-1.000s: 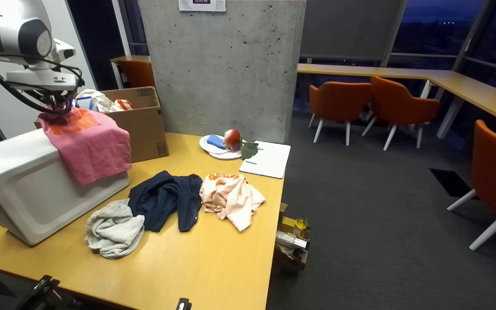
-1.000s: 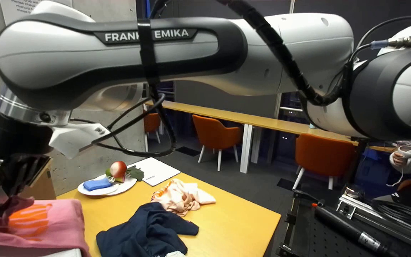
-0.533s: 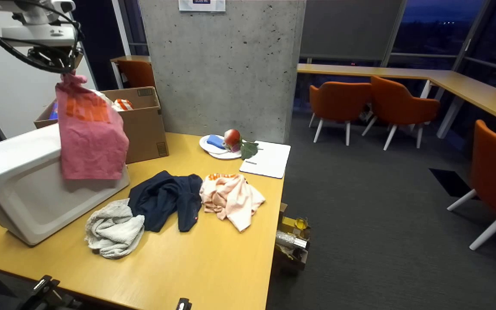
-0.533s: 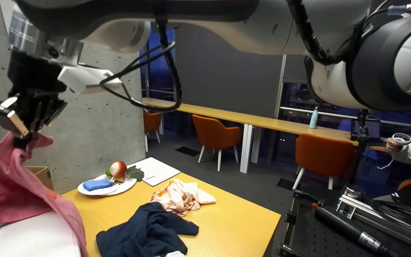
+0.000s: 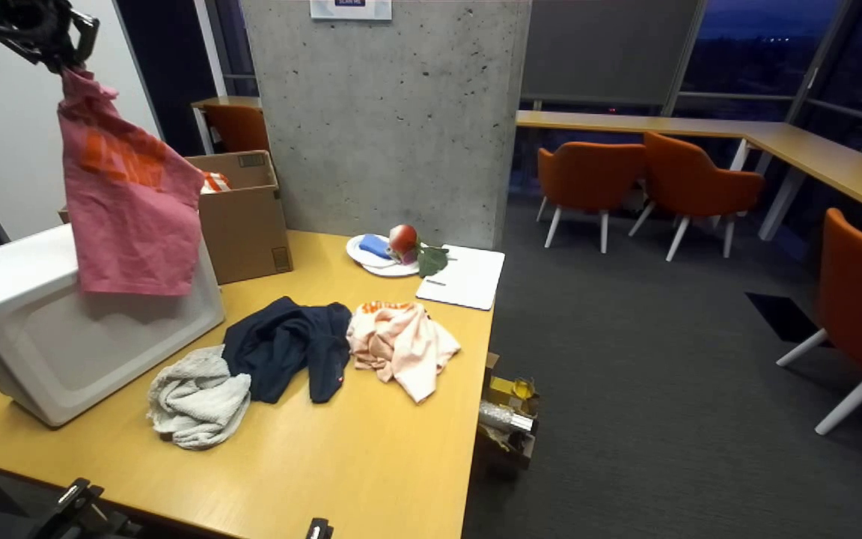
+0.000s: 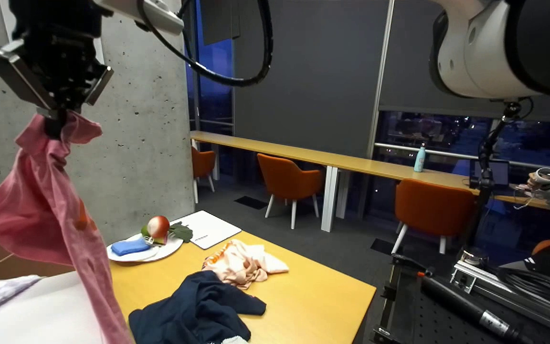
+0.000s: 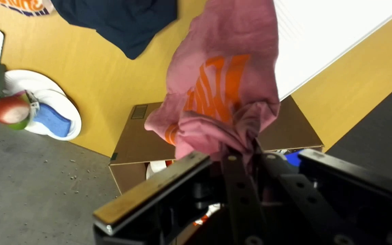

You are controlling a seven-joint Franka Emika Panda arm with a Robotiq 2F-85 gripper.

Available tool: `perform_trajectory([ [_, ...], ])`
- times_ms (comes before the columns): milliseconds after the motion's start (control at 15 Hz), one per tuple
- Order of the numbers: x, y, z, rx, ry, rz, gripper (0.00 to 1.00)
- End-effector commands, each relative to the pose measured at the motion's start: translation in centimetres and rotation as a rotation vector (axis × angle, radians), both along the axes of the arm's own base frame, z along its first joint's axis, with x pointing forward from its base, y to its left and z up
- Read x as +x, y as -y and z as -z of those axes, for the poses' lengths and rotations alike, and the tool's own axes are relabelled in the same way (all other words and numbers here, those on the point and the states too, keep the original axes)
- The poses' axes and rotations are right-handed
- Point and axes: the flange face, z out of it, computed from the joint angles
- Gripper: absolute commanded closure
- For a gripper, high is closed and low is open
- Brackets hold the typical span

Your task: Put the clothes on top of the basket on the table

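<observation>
Up at ten o'clock in an exterior view, your pincer (image 5: 68,67) pinches a bunched end of the pink garment (image 5: 132,217). From there the cloth hangs toward six o'clock, orange lettering showing, its hem below the upper edge of the basket (image 5: 117,352) and across the near wall as you see it; you cannot tell whether the two touch. Seen from the wrist, the fabric is gathered between your fingertips (image 7: 232,159), and the rest of it spreads to twelve o'clock, with the white top of the basket at two.

Down on the worktop (image 5: 341,464), with the navy garment (image 5: 285,348) as the centre of your dial in an exterior view, the basket sits at nine o'clock. The light grey garment (image 5: 199,400) lies crumpled at eight, touching the navy one. At three you have the cream garment (image 5: 401,348) with orange print, just beside it. The brown cardboard box (image 5: 248,232) stands at eleven, just beyond the basket. From the cream garment, the white plates (image 5: 380,266) are at twelve o'clock, carrying a blue block (image 5: 375,245) and a round red-and-white item (image 5: 402,238), and a white sheet (image 5: 468,277) lies at one o'clock.
</observation>
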Motion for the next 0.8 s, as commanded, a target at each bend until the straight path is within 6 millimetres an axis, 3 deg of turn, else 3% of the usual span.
perform_trajectory([
  [0,-3.9,-3.2,-1.8,-0.078,-0.034,0.134,0.98],
  [333,-9.0,-6.6,-0.9,-0.200,-0.136,0.355,0.98],
  [733,-13.3,-6.8,1.9,-0.377,-0.316,0.584,0.98],
])
